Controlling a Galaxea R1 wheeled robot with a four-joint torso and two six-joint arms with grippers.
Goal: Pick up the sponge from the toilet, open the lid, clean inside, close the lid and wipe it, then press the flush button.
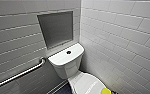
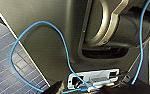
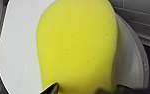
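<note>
Now, right gripper (image 3: 89,89) open at the sponge (image 3: 77,45), over the closed lid (image 3: 16,52).

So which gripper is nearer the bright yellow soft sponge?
Right. The right gripper is at the sponge, over the white glossy lid; the left gripper sits by the robot's grey body, away from it.

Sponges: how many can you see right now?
1. The sponge is over the closed lid of the toilet, at the head view's bottom edge. Others could be hidden elsewhere.
</note>
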